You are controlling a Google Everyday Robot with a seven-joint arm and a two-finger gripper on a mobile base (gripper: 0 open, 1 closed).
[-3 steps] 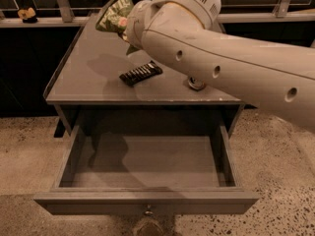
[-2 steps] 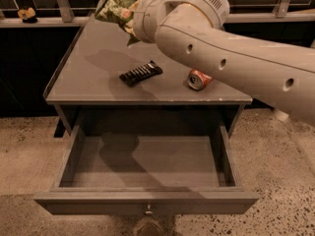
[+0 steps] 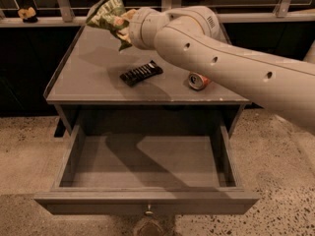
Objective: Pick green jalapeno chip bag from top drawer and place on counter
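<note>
The chip bag (image 3: 105, 12) is out of the drawer and in the air, clamped at its right-hand edge by the end effector (image 3: 123, 26), whose fingers close on the foil. It hangs over the back left part of the counter (image 3: 86, 80), tilted, and does not appear to touch the surface. The pick is therefore done, and the carry looks nearly done too, since the bag is already above the place where it belongs.

What is left, judging from this, is the placing: lowering the bag onto the counter, letting go, and drawing the arm (image 3: 231, 70) clear.

In front of the bag on the counter lies a black candy bar (image 3: 141, 73), well apart from it, and further right a can (image 3: 198, 80) lies partly hidden under the arm. The bare patch under the bag seems large enough to take it without touching either.

Below, the drawer (image 3: 147, 163) stands pulled fully out, nothing visible inside, its knob (image 3: 147, 211) at the front.
</note>
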